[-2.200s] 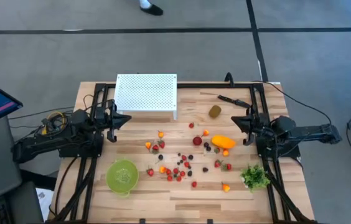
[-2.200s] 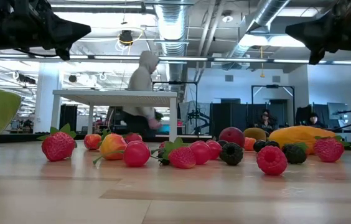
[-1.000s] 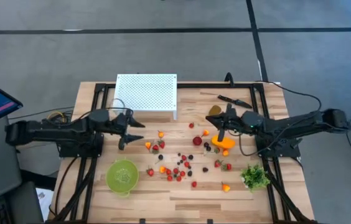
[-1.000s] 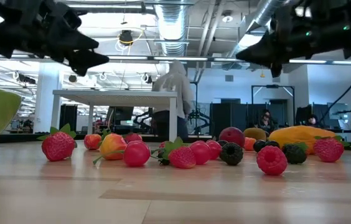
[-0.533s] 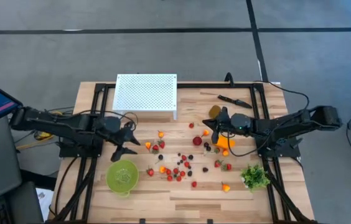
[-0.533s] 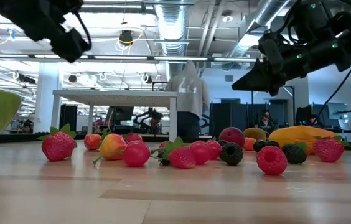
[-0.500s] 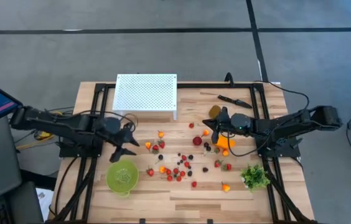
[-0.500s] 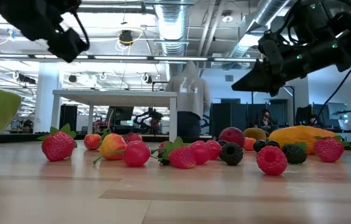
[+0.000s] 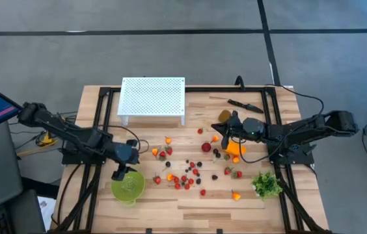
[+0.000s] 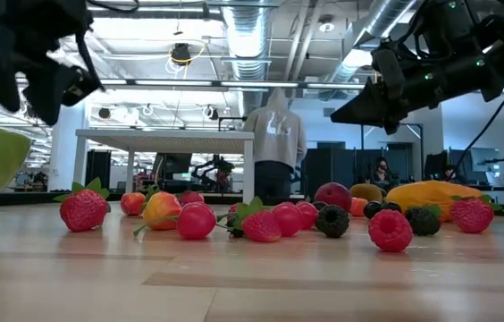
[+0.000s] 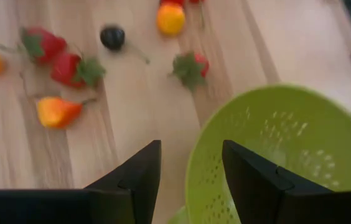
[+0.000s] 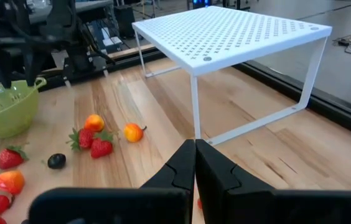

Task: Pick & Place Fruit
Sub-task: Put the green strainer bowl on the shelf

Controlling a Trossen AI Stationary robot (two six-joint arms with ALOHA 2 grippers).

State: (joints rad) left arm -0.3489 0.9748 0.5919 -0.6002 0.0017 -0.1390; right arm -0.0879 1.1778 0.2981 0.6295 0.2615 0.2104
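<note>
The left gripper is hovering with jaws parted, straddling the rim of the lime-green perforated plastic colander. The small red and orange berries are lying beyond that rim. The right gripper, clenched empty, is waiting farther off.

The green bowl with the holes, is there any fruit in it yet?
Empty, as far as can be seen. The green bowl shows only its own green inside from above, and the left wrist view shows bare perforated wall.
</note>
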